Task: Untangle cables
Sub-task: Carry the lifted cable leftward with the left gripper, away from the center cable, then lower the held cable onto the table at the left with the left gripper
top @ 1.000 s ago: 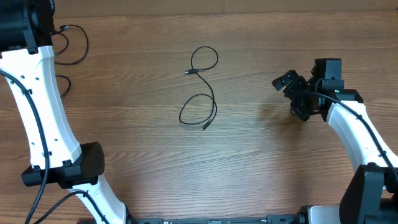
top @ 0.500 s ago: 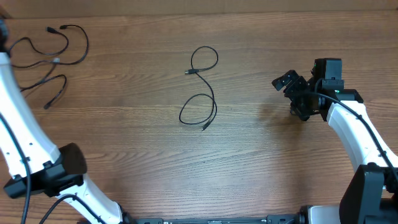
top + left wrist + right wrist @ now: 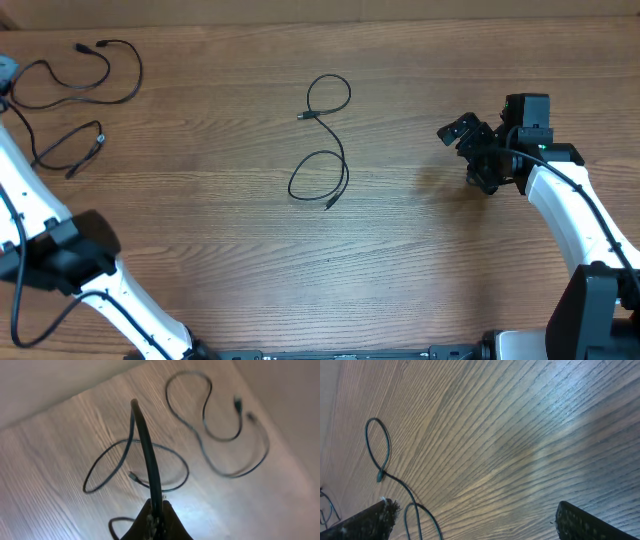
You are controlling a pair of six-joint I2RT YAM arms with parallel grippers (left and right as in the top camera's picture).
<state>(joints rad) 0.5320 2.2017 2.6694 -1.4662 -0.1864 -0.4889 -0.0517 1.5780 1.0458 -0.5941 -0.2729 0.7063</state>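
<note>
Several thin black cables lie on the wooden table. One S-shaped cable (image 3: 322, 140) rests alone at the middle and also shows in the right wrist view as the cable (image 3: 379, 455). Two more lie at the far left: a long looped cable (image 3: 100, 75) with plugs, and a smaller cable (image 3: 68, 150) below it. My left gripper (image 3: 156, 506) is shut on a cable (image 3: 146, 445) that rises out of its jaws, above the loops (image 3: 210, 435) on the table. My right gripper (image 3: 464, 155) stands open and holds nothing, to the right of the middle cable.
The white left arm (image 3: 40, 215) runs along the table's left edge, and the white right arm (image 3: 565, 210) along the right. The table's far edge (image 3: 320, 20) lies just behind the left cables.
My left arm has swung out to the left, uncovering the cables at the far left. The smaller left cable has been dragged a little leftward. The right arm and middle cable have not moved.
</note>
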